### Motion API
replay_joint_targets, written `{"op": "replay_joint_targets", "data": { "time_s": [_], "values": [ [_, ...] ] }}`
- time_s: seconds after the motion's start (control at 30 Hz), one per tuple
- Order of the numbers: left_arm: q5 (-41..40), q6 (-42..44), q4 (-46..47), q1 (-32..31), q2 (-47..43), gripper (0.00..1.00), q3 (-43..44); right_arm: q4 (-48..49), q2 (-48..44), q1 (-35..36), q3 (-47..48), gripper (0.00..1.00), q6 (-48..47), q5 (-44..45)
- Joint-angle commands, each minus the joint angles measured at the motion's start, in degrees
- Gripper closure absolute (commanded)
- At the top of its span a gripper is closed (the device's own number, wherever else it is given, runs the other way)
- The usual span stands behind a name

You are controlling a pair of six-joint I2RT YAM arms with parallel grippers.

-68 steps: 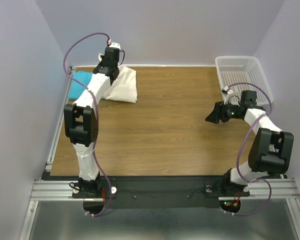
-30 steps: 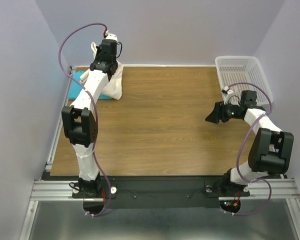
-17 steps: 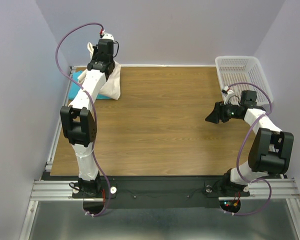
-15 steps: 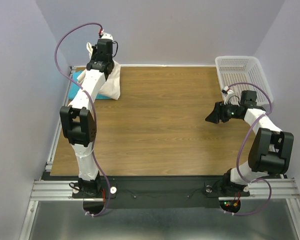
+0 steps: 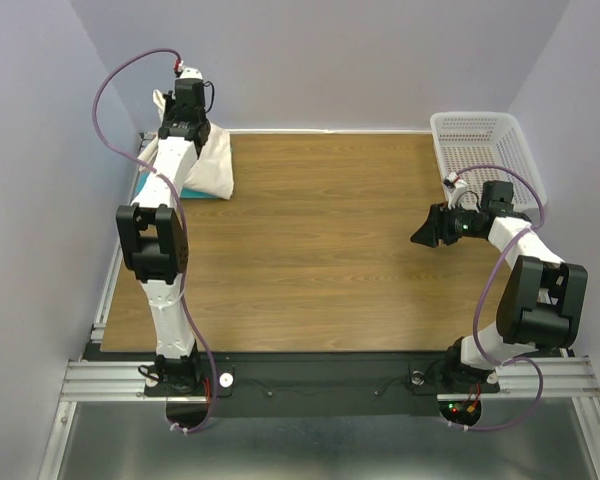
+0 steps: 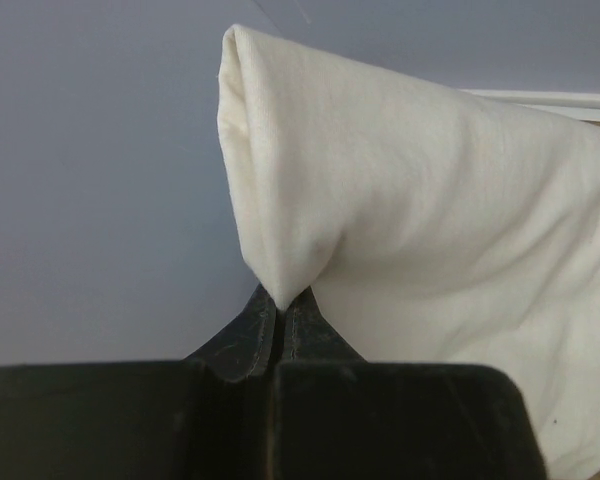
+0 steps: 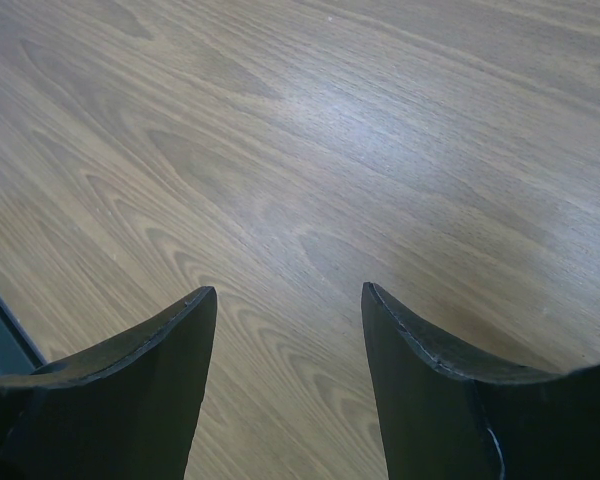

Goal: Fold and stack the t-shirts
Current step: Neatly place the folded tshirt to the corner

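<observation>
Left wrist view gives what the overhead camera cannot: the left gripper [image 6: 280, 300] has its two black fingers pressed together on a pinched fold of the cream t-shirt [image 6: 410, 200]. The cloth rises above the tips in a rounded peak against the pale wall and falls away toward 4 o'clock. The top external view supplies the setting: that shirt is lifted at the 11 o'clock corner of the table [image 5: 330, 250], its lower part hanging over the turquoise t-shirt. Only a sliver of the turquoise t-shirt [image 5: 190, 191] shows beneath it, beside the arm. The left arm stretches nearly straight from its base toward that corner, wrist raised above the table edge. The right wrist view shows the right gripper [image 7: 285, 290] with fingers well apart, nothing between them, bare wood grain below. From above, the right arm is folded at the elbow at 3 o'clock. Its gripper is aimed toward 9 o'clock, near the white basket [image 5: 480, 118] at 1 o'clock.
</observation>
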Motion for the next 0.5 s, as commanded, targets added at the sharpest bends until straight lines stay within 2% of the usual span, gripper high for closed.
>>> {"op": "replay_joint_targets", "data": {
  "time_s": [0.0, 0.47],
  "values": [
    [-0.20, -0.47, 5.48, 1.19, 1.63, 1.00, 5.01, 0.66, 0.25, 0.05, 1.27, 0.34, 0.50, -1.38],
    [1.39, -1.78, 6.89, 3.92, 12.36, 1.00, 8.80, 0.57, 0.69, 0.05, 1.18, 0.34, 0.50, -1.99]
  ]
}}
